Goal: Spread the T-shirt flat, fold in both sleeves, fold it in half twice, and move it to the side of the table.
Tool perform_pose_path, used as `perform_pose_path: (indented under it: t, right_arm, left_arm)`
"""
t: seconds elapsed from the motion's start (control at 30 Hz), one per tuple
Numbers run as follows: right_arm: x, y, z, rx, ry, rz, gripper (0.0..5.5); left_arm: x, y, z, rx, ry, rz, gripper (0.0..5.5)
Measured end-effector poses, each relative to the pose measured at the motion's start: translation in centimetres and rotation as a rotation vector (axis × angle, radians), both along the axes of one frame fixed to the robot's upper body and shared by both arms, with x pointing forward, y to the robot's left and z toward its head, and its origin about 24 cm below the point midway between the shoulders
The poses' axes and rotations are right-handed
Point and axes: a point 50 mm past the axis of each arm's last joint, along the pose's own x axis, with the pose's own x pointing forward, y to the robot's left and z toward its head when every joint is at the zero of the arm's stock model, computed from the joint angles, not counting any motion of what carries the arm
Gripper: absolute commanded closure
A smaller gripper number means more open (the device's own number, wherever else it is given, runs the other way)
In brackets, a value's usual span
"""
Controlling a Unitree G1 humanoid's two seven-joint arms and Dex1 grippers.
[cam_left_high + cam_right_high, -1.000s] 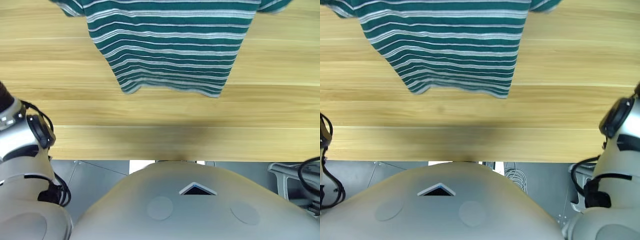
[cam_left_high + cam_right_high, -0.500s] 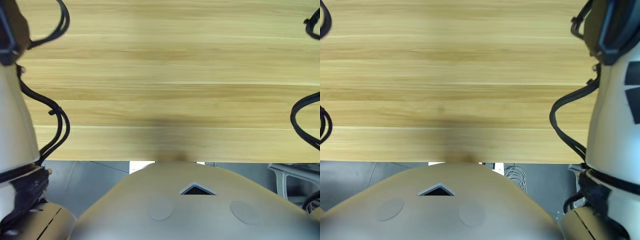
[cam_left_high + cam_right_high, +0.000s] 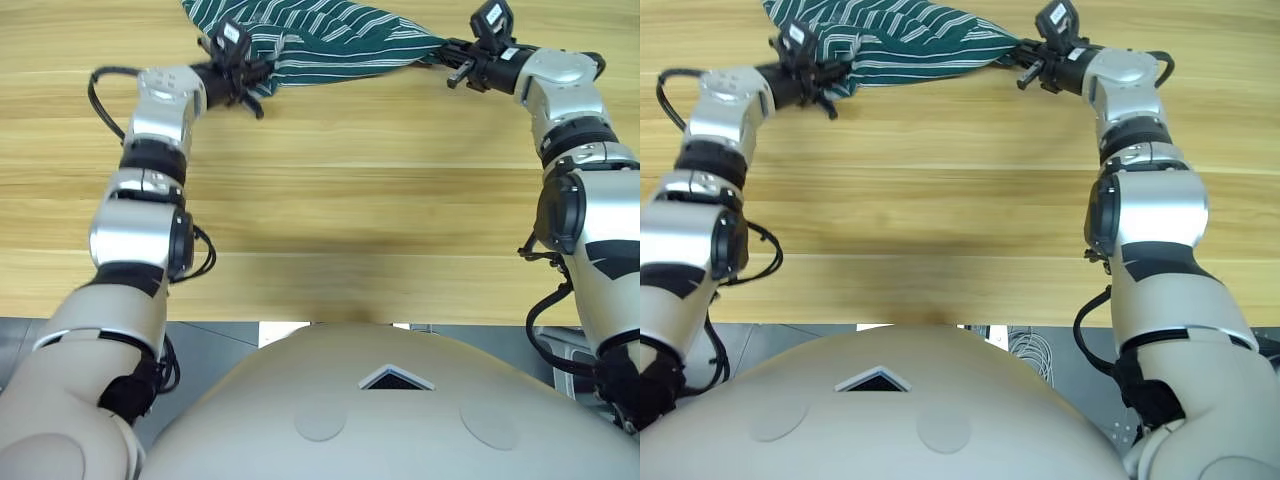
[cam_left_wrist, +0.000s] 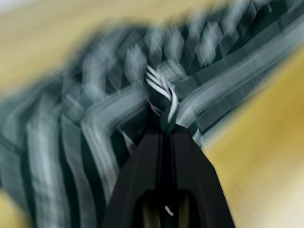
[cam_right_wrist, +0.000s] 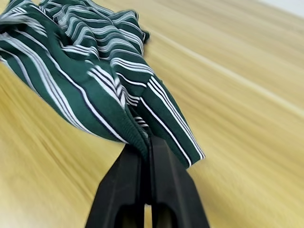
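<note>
The green-and-white striped T-shirt (image 3: 320,35) is gathered into a loose, crumpled band over the far part of the wooden table (image 3: 350,200), strung between your two arms. The left gripper (image 4: 166,130) is clenched on a small tuft of striped cloth at the band's left end. The right gripper (image 5: 147,142) is pinched tight on a folded edge at its right end. Both arms are stretched well forward. Whether the middle of the cloth rests on the wood or hangs just above it cannot be told.

Handling, as a judgement:
- **Weight and stiffness.** The knit looks light and wholly limp. It will sag between the two holds, bunch wherever it goes slack, and keep no shape of its own.
- **Robustness.** Nothing about it is fragile, but a thin pinch of fabric can slide out of closed fingers under a sharp pull.
- **Friction.** The table looks smooth, so the cloth should drag across it with little resistance.
- **Where to grip.** To spread it flat, hold it at matching points on a seam or hem, such as the two shoulders or the two bottom corners. There the doubled fabric gives the fingers more to bite.
- **Present holds.** The pictures do not tell which part of the garment each hold has.
</note>
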Motion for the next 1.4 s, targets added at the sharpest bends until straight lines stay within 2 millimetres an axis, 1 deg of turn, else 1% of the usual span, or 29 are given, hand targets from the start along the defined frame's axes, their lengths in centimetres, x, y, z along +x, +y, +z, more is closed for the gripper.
perform_pose_path:
  t: [0.03,0.1,0.17,0.23,0.3,0.33,0.37,0.4,0.43,0.5,0.53,0.6,0.67,0.73,0.77,0.87,0.97,1.03,1.13,1.17,1.2,1.33,1.4]
  right_arm:
    - [-0.1,-0.3,0.2,0.022,-0.005,0.001,5.46]
    - [0.0,-0.6,0.9,0.046,-0.033,0.027,5.46]
    - [0.1,-0.5,1.8,0.081,-0.073,0.073,5.46]
    - [-0.1,-0.4,3.0,0.092,-0.129,0.174,5.46]
    - [-1.4,-0.8,2.9,0.073,-0.164,0.307,5.46]
    - [-2.3,-1.2,2.5,0.049,-0.164,0.377,5.46]
    - [-3.8,-1.9,1.8,0.008,-0.154,0.463,5.46]
    - [-5.3,-2.5,1.1,-0.026,-0.134,0.527,5.46]
    - [-6.7,-3.1,0.3,-0.053,-0.094,0.566,5.46]
    - [-9.0,-3.3,0.0,-0.097,-0.058,0.651,5.46]
    - [-10.2,-3.2,-0.2,-0.102,-0.039,0.689,5.46]
    - [-13.0,-2.2,-0.7,-0.110,0.031,0.788,5.46]
    - [-15.9,-1.2,-0.8,-0.136,0.099,0.899,5.46]
    - [-17.0,-1.3,-1.6,-0.175,0.153,0.916,5.46]
    - [-17.3,-1.3,-1.9,-0.181,0.169,0.914,5.46]
    - [-17.9,-1.2,-2.7,-0.207,0.196,0.913,5.46]
    - [-17.9,-1.2,-2.8,-0.220,0.188,0.916,5.46]
    - [-17.9,-1.2,-3.0,-0.223,0.175,0.913,5.46]
    - [-17.8,-1.3,-3.1,-0.234,0.153,0.913,5.46]
    - [-17.8,-1.3,-3.2,-0.238,0.148,0.917,5.16]
    - [-17.8,-1.4,-3.2,-0.239,0.147,0.921,5.09]
    - [-18.0,-2.7,-2.9,-0.240,0.195,0.950,4.32]
    - [-18.6,-3.2,-2.8,-0.237,0.225,0.995,3.85]
  left_arm:
    - [-0.5,-0.1,0.3,-0.016,-0.006,-0.012,5.50]
    - [-1.2,-0.1,1.5,-0.045,-0.039,-0.025,5.50]
    - [-2.0,0.2,3.0,-0.067,-0.072,-0.021,5.50]
    - [-3.6,0.9,5.0,-0.088,-0.102,-0.016,5.50]
    - [-5.9,1.6,6.6,-0.102,-0.113,-0.013,5.50]
    - [-7.3,2.1,6.9,-0.104,-0.098,-0.007,5.50]
    - [-9.1,2.5,6.9,-0.099,-0.063,0.000,5.50]
    - [-10.7,2.8,6.4,-0.082,-0.015,0.011,5.50]
    - [-12.2,3.2,5.3,-0.070,0.052,0.032,5.50]
    - [-14.3,3.5,3.9,-0.078,0.143,0.054,5.50]
    - [-15.1,3.6,3.4,-0.079,0.171,0.062,5.50]
    - [-16.8,3.9,2.0,-0.073,0.239,0.084,5.50]
    - [-19.3,3.9,0.5,-0.050,0.314,0.078,5.50]
    - [-20.8,3.9,-0.1,-0.018,0.334,0.037,5.50]
    - [-21.4,4.0,-0.2,-0.004,0.334,0.011,5.50]
    - [-21.7,3.9,-0.2,0.066,0.293,-0.062,5.50]
    - [-21.9,3.8,-0.2,0.096,0.273,-0.105,5.50]
    - [-22.8,3.5,-0.2,0.116,0.283,-0.169,5.50]
    - [-23.6,3.6,0.1,0.142,0.302,-0.244,5.50]
    - [-23.8,3.7,0.2,0.150,0.306,-0.265,5.50]
    - [-23.9,3.8,0.2,0.156,0.310,-0.287,5.50]
    - [-24.4,3.8,0.3,0.176,0.300,-0.366,4.75]
    - [-24.5,3.8,0.2,0.178,0.294,-0.396,4.32]
